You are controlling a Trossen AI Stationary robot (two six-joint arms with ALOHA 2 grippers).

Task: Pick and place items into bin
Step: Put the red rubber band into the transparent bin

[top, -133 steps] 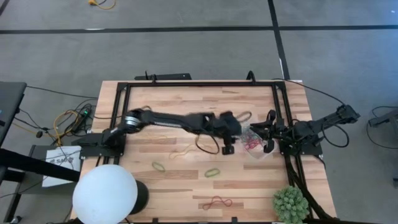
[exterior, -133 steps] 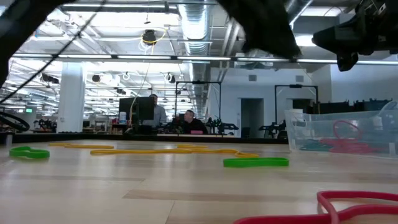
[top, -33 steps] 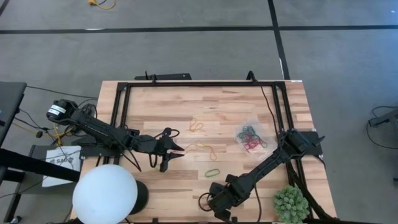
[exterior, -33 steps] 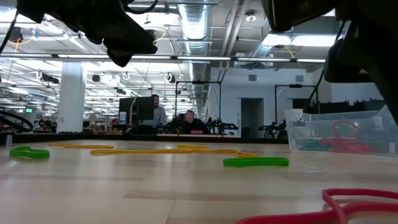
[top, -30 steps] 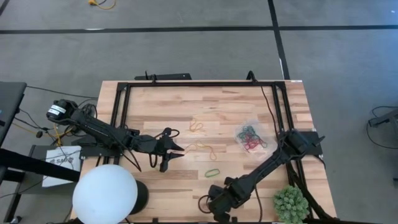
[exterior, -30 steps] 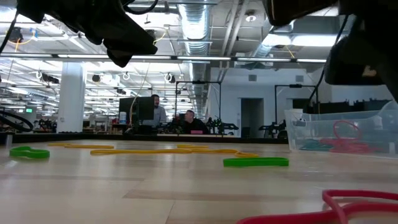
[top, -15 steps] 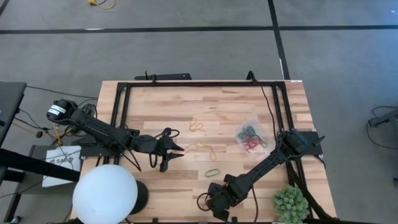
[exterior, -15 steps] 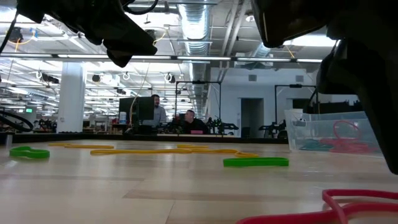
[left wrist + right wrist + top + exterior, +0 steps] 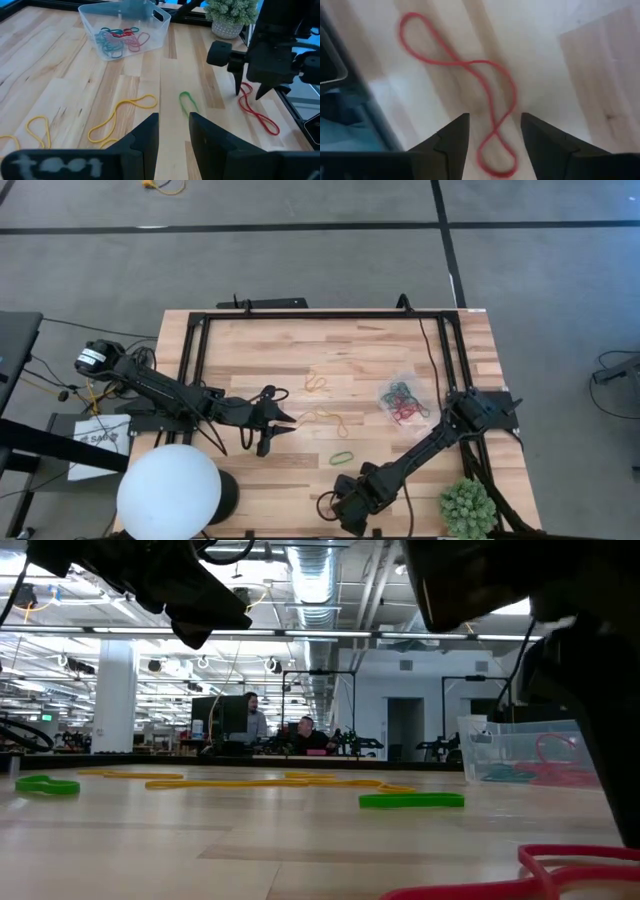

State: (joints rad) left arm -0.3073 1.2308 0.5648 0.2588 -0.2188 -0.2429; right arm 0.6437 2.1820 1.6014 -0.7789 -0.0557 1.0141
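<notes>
Pale butcher-block planks made up the table [image 9: 250,350], framed by a black rail. Behind it a long open office ran back under strip lights, with two people [image 9: 300,734] seated at distant desks.

Near the front edge of the table, the right gripper [image 9: 491,134] hung over a red rubber band [image 9: 470,95] twisted into a figure-eight. Its fingers stood apart, one on each side of the loop's lower end, and they gripped nothing. From above, that same arm reached diagonally from its base on the right rail down to the table's front, where the gripper [image 9: 345,512] covered the band.

The left gripper [image 9: 280,425] waited well above the boards on the left half, its fingers [image 9: 145,137] a narrow gap apart and empty. Just beside it lay a yellow-orange band [image 9: 327,419]; a second yellow-orange band [image 9: 316,382] lay farther back, and a green band [image 9: 342,457] lay nearer the front.

Toward the right side sat the clear bin [image 9: 404,401], already holding a tangle of red and green bands [image 9: 117,39]. A spiky green plant [image 9: 467,506] stood at the front right corner, a white globe [image 9: 170,490] at the front left.
</notes>
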